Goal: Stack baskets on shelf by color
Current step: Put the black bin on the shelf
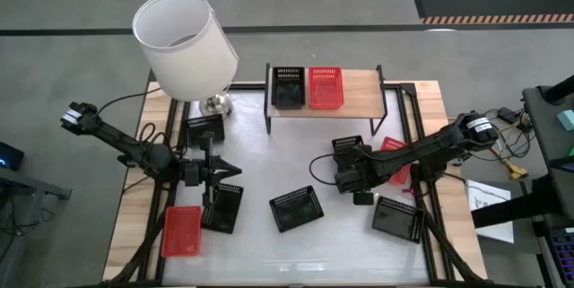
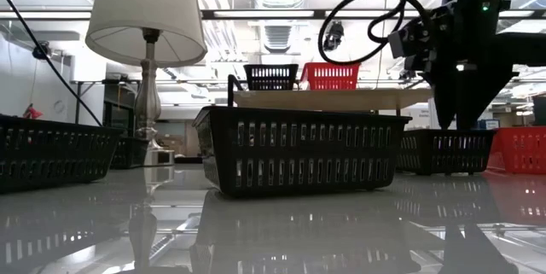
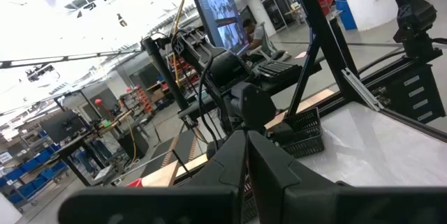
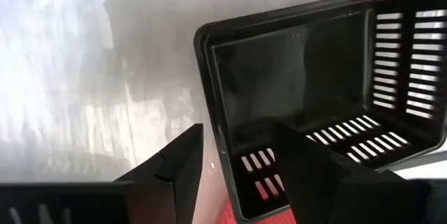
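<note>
The light-wood shelf [image 1: 359, 93] stands at the table's far side. On it sit one black basket [image 1: 287, 88] and one red basket [image 1: 325, 88], side by side. More black baskets [image 1: 297, 208] and a red basket [image 1: 182, 231] rest on the white table. My right gripper [image 4: 239, 132] is open and points down over a black basket [image 4: 314, 91] at the table's right. One finger is outside its short wall [image 4: 213, 91] and one inside, and I see no touch. Red shows through that basket's slots. My left gripper [image 1: 220, 173] is shut and hovers above the table's left part.
A lamp with a white shade [image 1: 184, 46] stands at the far left corner, beside a black basket [image 1: 205, 128]. Another red basket [image 1: 395, 158] and black basket [image 1: 398, 219] lie to the right. A black basket [image 1: 222, 207] lies just near of the left gripper.
</note>
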